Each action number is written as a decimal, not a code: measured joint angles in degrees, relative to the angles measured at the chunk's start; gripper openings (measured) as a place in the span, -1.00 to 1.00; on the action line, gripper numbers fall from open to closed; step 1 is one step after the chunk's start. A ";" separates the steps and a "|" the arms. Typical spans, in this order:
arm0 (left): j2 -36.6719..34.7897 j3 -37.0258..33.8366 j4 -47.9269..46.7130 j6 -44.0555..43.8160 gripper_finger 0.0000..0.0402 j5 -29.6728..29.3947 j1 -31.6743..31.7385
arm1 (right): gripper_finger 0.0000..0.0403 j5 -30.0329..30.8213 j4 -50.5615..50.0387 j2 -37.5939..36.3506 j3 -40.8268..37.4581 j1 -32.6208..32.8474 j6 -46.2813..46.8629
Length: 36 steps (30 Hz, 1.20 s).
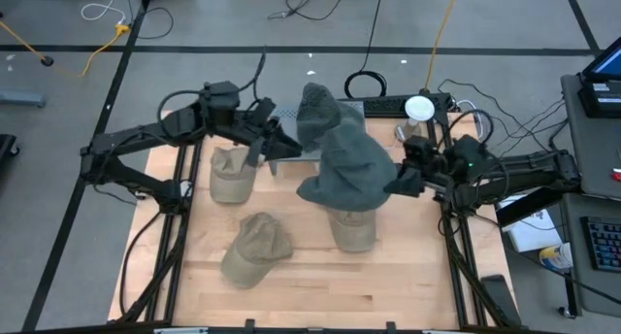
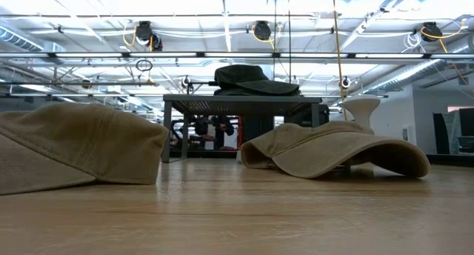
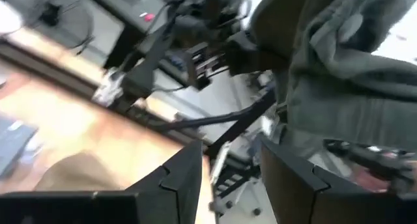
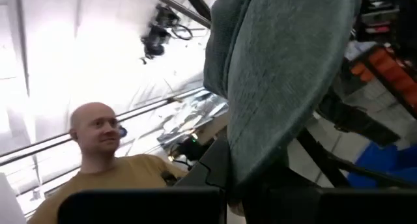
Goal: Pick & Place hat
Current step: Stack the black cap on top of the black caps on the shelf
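Hat [image 1: 342,154] held up over the table [image 1: 320,276] by its brim.
Right gripper [image 1: 400,183] is clamped on it; left gripper [image 1: 270,145], fingers apart beside it, should close only once the cloth sits between them.

The pale, matt wooden tabletop [image 1: 320,281] is showing a smooth, fine-grained surface. Three tan cloth caps, one at the front [image 1: 256,249], one by the left arm [image 1: 231,174] and one under the grey cloth [image 1: 353,228], are looking like soft, matt cotton twill. The grey-green cloth hat [image 1: 344,154] is hanging in limp folds and showing a slightly fuzzy, matt weave. The left gripper's dark plastic fingers [image 3: 186,178] are giving off a dull sheen.
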 joint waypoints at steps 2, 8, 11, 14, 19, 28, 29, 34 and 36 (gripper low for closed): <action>0.92 0.00 5.16 -2.02 -0.22 1.78 0.00 | -0.97 0.00 -0.04 -0.41 0.03 0.00 -0.01; 3.47 0.00 16.74 -9.27 -0.17 6.04 -0.21 | -0.97 -1.87 -0.06 -0.34 0.03 0.00 -0.54; 4.60 0.00 19.24 -10.17 -0.14 6.58 -0.22 | -0.97 -3.04 -0.13 -0.15 0.03 0.02 -0.64; 5.43 0.00 21.90 -10.23 -0.11 6.54 -0.21 | -0.97 -3.02 -0.23 -0.14 0.03 0.02 -0.53; 6.83 -0.04 28.65 -11.41 -0.09 6.90 -0.56 | -0.97 -3.28 -0.58 -0.13 0.03 0.02 -0.51; 7.93 -0.02 30.73 -8.14 -0.08 3.40 -2.96 | -0.96 -3.31 -2.17 0.20 0.03 0.02 -0.51; 8.02 -0.04 30.61 -7.53 -0.08 3.19 -3.30 | -0.96 -3.31 -2.34 0.28 0.03 0.02 -0.51; 8.03 -0.04 30.46 -4.46 -0.08 3.00 -4.49 | -0.96 -4.29 -2.59 0.39 0.03 0.00 -0.67; 8.03 -0.04 30.47 -3.96 -0.08 3.23 -4.91 | -0.96 -4.31 -2.51 0.38 0.03 0.02 -0.69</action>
